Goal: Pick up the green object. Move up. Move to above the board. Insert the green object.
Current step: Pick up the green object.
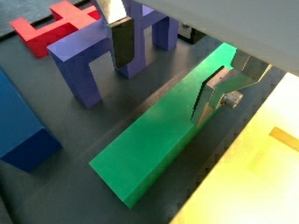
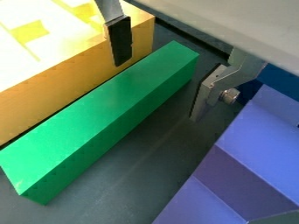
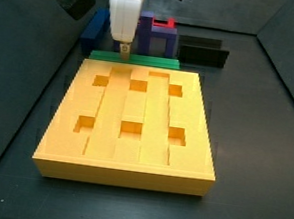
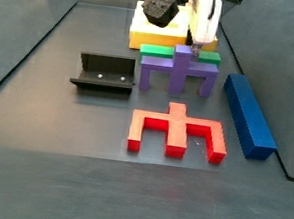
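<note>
Gripper [image 2: 162, 74] hangs spread astride the green object [image 2: 100, 136], which lies flat on the floor against the board [image 3: 131, 120] just beneath the fingers [image 1: 121, 44], so the pick-up is not yet done, and lifting, carrying and inserting remain.

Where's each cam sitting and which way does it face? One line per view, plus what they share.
Wrist view: on the wrist, looks down at the green object, purple block behind; gripper fingers straddle the bar.
Wrist view: on the wrist, opposite side, green object beside the board; gripper open around it.
Side view: board end, looking across it; gripper beyond.
Side view: opposite end, red piece nearest, board far; gripper behind the purple block.
Shared: green object, gripper.
</note>
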